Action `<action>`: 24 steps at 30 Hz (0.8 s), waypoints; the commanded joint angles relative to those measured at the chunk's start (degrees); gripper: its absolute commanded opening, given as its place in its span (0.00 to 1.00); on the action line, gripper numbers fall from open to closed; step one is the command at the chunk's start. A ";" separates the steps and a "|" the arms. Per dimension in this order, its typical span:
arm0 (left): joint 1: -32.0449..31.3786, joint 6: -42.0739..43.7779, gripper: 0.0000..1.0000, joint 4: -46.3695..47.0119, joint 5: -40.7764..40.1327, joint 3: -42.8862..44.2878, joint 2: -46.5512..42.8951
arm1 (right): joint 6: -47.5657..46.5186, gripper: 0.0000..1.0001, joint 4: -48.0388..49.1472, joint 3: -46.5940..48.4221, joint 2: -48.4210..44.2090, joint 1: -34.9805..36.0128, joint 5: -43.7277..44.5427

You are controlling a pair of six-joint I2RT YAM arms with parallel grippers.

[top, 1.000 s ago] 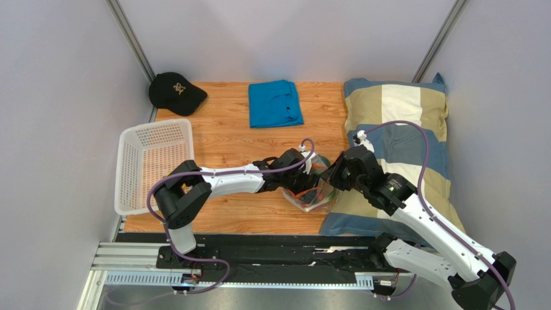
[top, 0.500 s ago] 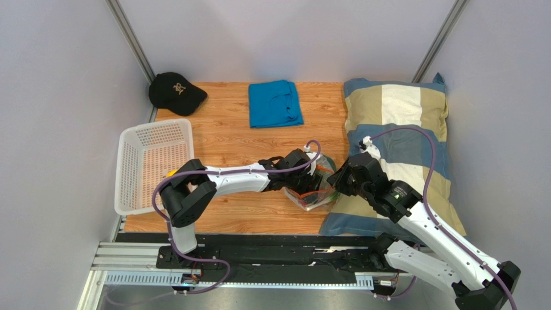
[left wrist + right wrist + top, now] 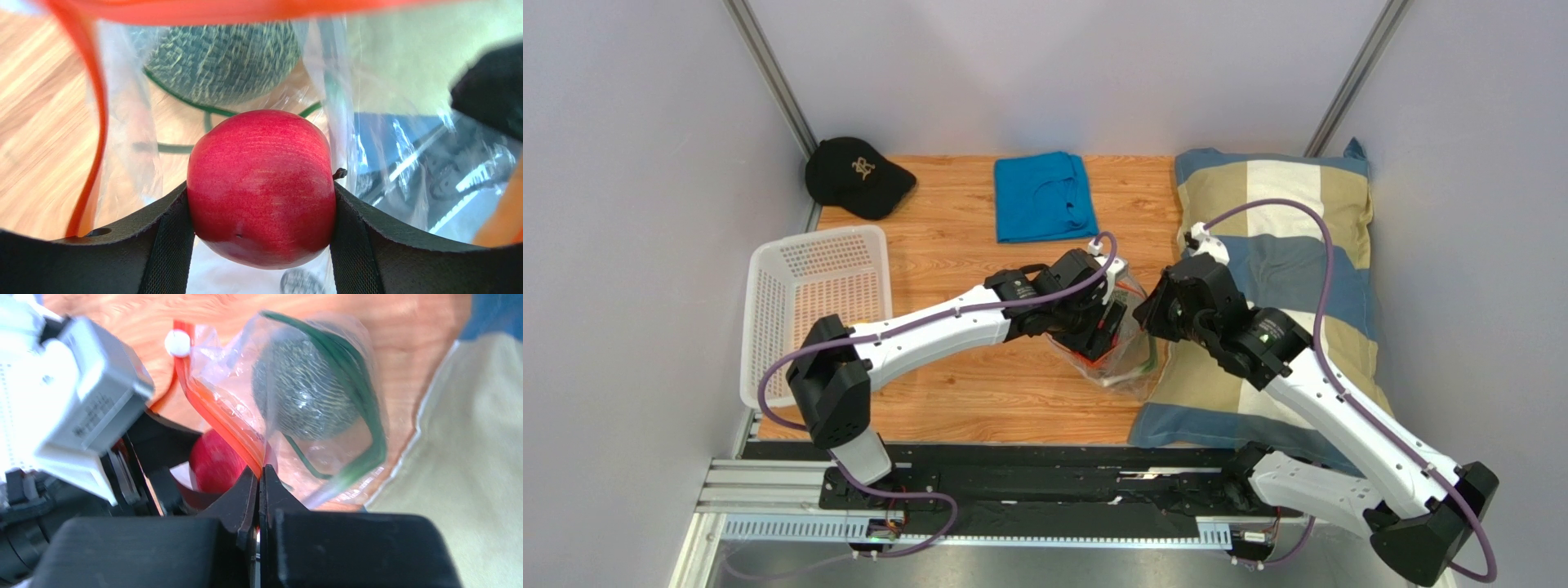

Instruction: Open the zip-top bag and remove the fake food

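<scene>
Centre frame, zip-top bag [image 3: 1109,365] open; left gripper [image 3: 261,205] clasps red fruit [image 3: 261,177], right gripper [image 3: 259,481] pinches zip strip [image 3: 215,407]; leafy ball [image 3: 304,395] not yet out.

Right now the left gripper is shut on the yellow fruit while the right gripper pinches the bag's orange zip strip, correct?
No: the left gripper is shut on the red fruit, not the yellow one, as the left wrist view shows. The right gripper does pinch the orange zip strip.
</scene>
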 commanded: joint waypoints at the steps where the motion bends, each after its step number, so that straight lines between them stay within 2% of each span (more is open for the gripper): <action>1: 0.15 2.34 0.00 -6.48 -2.32 5.65 -4.36 | -3.54 0.00 0.40 4.25 2.70 0.05 -0.71; 7: 0.24 1.64 0.00 -14.40 -2.50 16.81 -2.52 | -7.67 0.00 3.21 1.44 2.53 0.22 -4.84; 12: 1.03 -0.47 0.00 -20.29 -4.17 22.63 -0.49 | -7.07 0.00 1.19 0.29 1.65 0.22 -1.78; 16: 1.12 -0.56 0.00 -16.79 -5.57 19.49 -7.84 | -6.72 0.00 0.22 0.03 1.30 0.22 0.95; 19: 2.08 -0.91 0.00 -15.37 -9.52 16.07 -14.35 | -6.71 0.00 0.31 0.03 2.26 0.14 1.22; 21: 4.18 -2.66 0.00 -17.03 -14.53 14.39 -17.44 | -6.80 0.00 0.75 0.20 2.79 0.22 0.44; 24: 10.67 -5.38 0.00 -19.50 -18.50 8.08 -23.15 | -6.98 0.00 1.36 0.64 3.67 0.22 -0.62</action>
